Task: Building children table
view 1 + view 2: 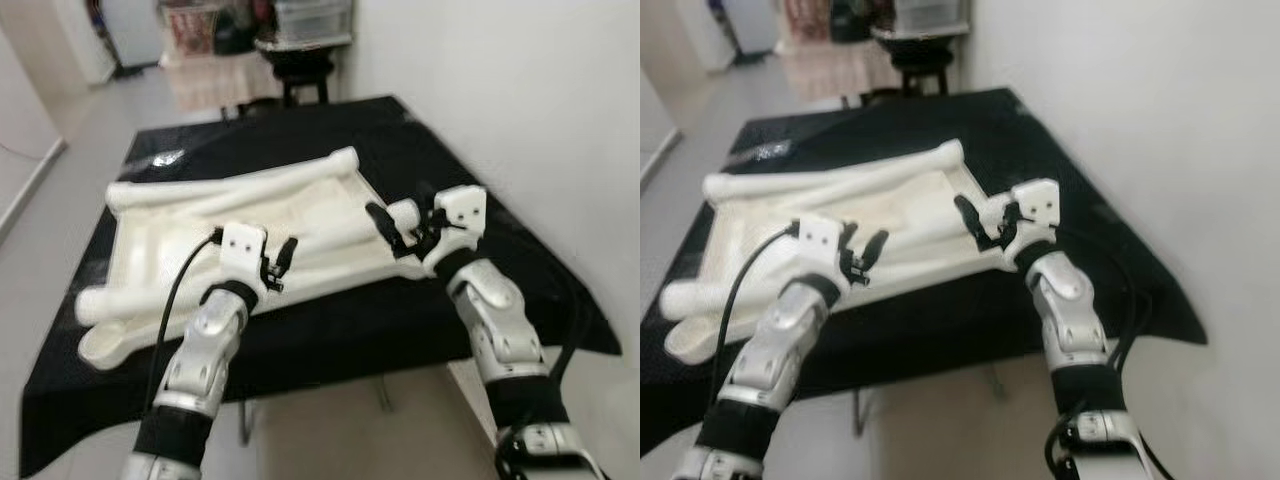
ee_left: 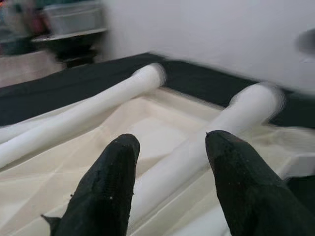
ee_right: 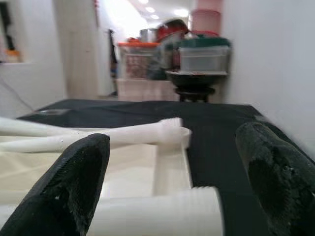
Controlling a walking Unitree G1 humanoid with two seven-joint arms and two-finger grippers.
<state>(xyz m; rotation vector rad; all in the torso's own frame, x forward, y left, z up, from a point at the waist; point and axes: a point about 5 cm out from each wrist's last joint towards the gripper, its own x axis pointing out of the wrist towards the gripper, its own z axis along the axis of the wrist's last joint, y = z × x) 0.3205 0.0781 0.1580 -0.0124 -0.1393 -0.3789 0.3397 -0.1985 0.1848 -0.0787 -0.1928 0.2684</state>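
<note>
**Both end effectors poised over the tabletop and its loose legs**

The white tabletop lies upside down on the black-covered bench, with several white legs resting on or beside it. One leg hangs off the tabletop's near left corner; a long leg lies along its far edge.

The left end effector hovers over the tabletop's near edge, fingers spread wide, a leg lined up between them. To grip well, it should probably lower straight down and close on the leg's shaft, not on the taper.

The right end effector sits at the tabletop's near right corner, fingers wide apart around a threaded leg end. The threads suggest screwing in, so that leg likely needs holding square to its socket.

Right of the tabletop a wall stands near, limiting swing. Beyond its far edge are a stool and storage boxes, well clear.
</note>
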